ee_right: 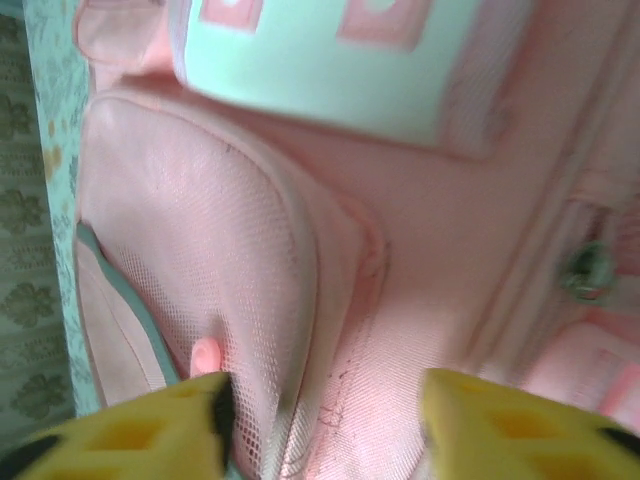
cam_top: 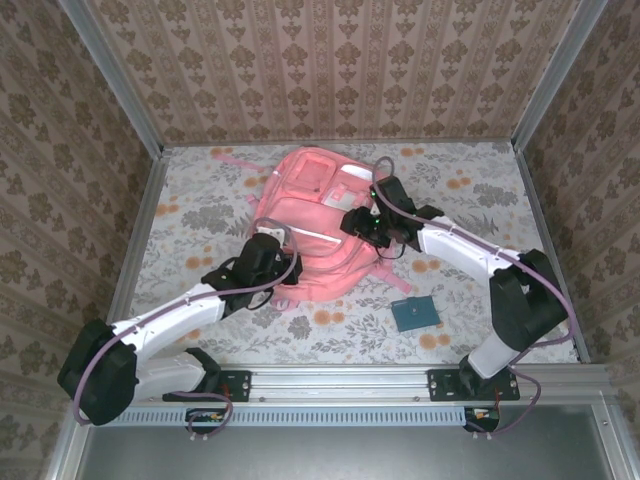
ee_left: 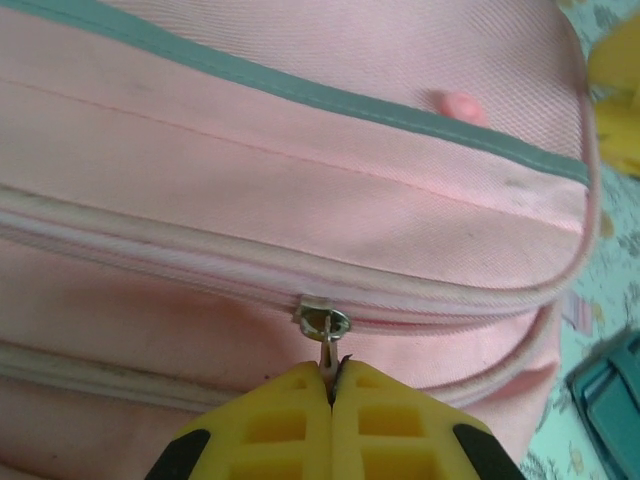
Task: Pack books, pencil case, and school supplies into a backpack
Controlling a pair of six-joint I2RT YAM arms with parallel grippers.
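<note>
teal book point(cam_top: 413, 313): nearest item, flat on the table point(cam_top: 190, 215) at 4 o'clock from the backpack point(cam_top: 310, 215), apart from it. Not packed yet.
left gripper point(ee_left: 331, 392): at the backpack's 7 o'clock corner. Jaws pressed together, pinching the zipper pull point(ee_left: 327, 350). No gap between the yellow pads.
zipper slider point(ee_left: 323, 322): sits partway along the track on the near side panel, and the teeth look shut on both sides of it. My read: the pull is pinched so the slider can be dragged to open the compartment.
backpack: lying flat mid-table, front pockets up, straps pointing to 10 and 4 o'clock. Closed as far as I can tell, so nothing goes in until the zip runs.
right gripper point(ee_right: 322, 400): at the backpack's 3 o'clock edge. Jaws apart over the edge of the mesh front pocket point(ee_right: 200, 250), nothing between them.
right arm role: probably there to brace or grab fabric as an anchor against the zip drag. Whether the pads touch the cloth, cannot tell.
risk: thin pull tab could slip from the pads. An unanchored bag would slide with the tug.
</note>
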